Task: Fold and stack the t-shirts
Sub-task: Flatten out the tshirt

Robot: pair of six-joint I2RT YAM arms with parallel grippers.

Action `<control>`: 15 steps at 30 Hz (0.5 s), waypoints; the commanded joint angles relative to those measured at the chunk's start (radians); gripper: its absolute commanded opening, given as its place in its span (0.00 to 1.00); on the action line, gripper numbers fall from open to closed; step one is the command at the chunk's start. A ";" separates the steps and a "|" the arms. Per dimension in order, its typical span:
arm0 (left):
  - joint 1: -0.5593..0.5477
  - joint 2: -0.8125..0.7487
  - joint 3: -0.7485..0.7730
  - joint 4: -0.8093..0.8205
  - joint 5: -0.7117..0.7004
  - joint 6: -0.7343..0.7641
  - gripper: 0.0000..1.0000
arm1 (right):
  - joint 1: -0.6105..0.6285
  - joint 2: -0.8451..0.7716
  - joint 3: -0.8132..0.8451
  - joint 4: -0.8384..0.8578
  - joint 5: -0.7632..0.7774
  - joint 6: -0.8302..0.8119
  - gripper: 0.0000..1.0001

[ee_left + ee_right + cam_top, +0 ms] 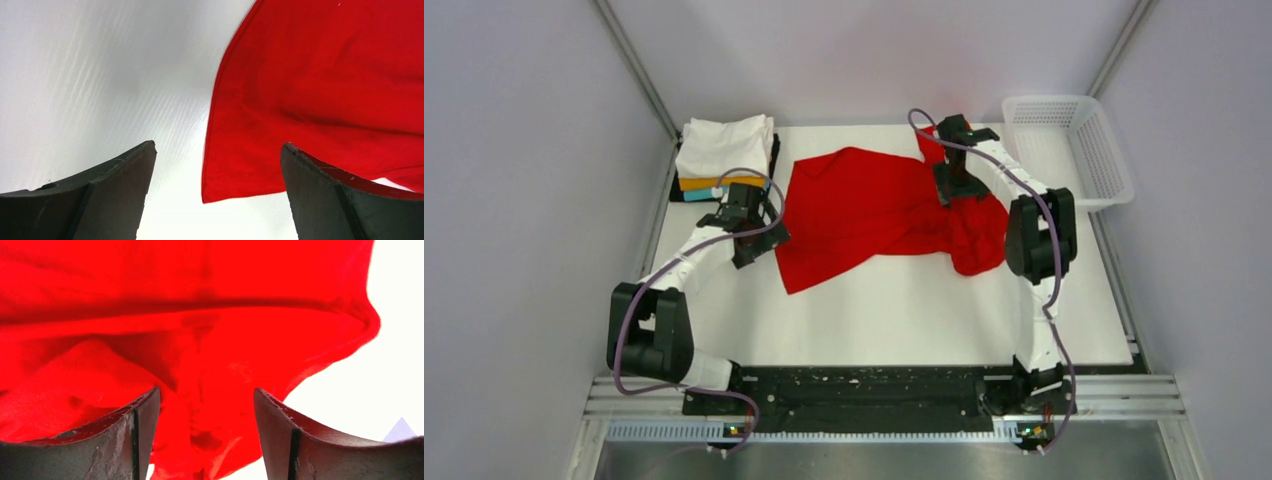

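A plain bright red t-shirt lies spread and rumpled across the middle of the white table, bunched at its right end. A stack of folded t-shirts, white on top with orange, teal and black edges below, sits at the back left. My left gripper is open just left of the red shirt's left edge; a corner of the shirt lies between its fingers in the left wrist view. My right gripper is open over the shirt's bunched right part, with cloth between the jaws.
A white plastic mesh basket stands at the back right corner. Grey walls close in the table on the left, right and back. The table's front half is bare white.
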 commanded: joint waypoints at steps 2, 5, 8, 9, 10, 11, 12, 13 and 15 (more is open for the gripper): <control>0.005 -0.048 -0.013 -0.087 0.048 -0.018 0.99 | 0.038 -0.282 -0.213 0.082 0.085 0.071 0.70; 0.003 -0.092 -0.068 -0.106 0.086 -0.024 0.99 | 0.082 -0.461 -0.426 0.195 0.045 0.110 0.70; -0.002 -0.119 -0.112 -0.126 0.120 -0.035 0.96 | 0.122 -0.599 -0.603 0.301 -0.055 0.136 0.68; -0.005 -0.128 -0.129 -0.121 0.153 -0.040 0.95 | 0.132 -0.624 -0.642 0.331 -0.084 0.143 0.68; -0.009 -0.135 -0.151 -0.108 0.182 -0.045 0.92 | 0.142 -0.639 -0.675 0.358 -0.130 0.139 0.68; -0.014 -0.137 -0.164 -0.092 0.211 -0.049 0.90 | 0.149 -0.644 -0.695 0.378 -0.148 0.136 0.67; -0.022 -0.139 -0.179 -0.075 0.227 -0.054 0.89 | 0.156 -0.641 -0.706 0.393 -0.158 0.135 0.67; -0.032 -0.135 -0.190 -0.056 0.236 -0.059 0.86 | 0.162 -0.631 -0.710 0.411 -0.163 0.131 0.66; -0.049 -0.113 -0.194 -0.039 0.235 -0.065 0.81 | 0.177 -0.598 -0.703 0.450 -0.175 0.116 0.65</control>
